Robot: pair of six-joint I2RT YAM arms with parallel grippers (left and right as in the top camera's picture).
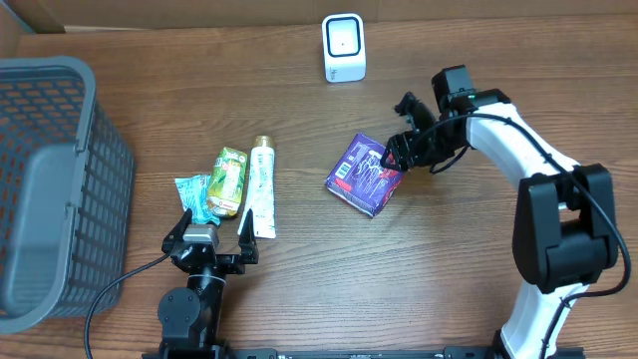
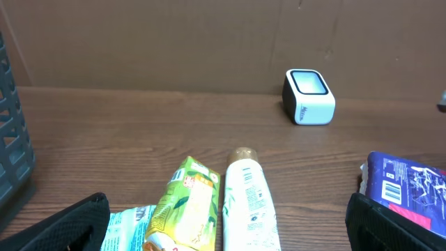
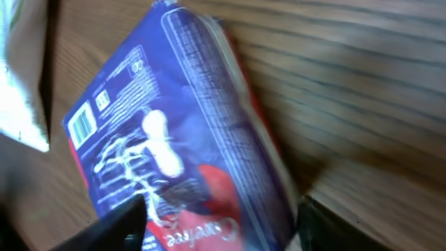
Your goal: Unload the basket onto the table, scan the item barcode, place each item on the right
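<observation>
Though blurry, packet (image 1: 357, 172) seemingly diagonal, barcode (image 3: 82, 124) up

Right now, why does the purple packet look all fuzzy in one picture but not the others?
Right wrist view: the camera sits very close, so the purple packet looks smeared and soft. Overhead view: it is small but sharp, with only faint shadows. Left wrist view: the white scanner is crisp under even light.

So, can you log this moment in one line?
left gripper: open | right gripper: jaws around purple packet on table, grip unclear | scanner: apart from purple packet
</observation>
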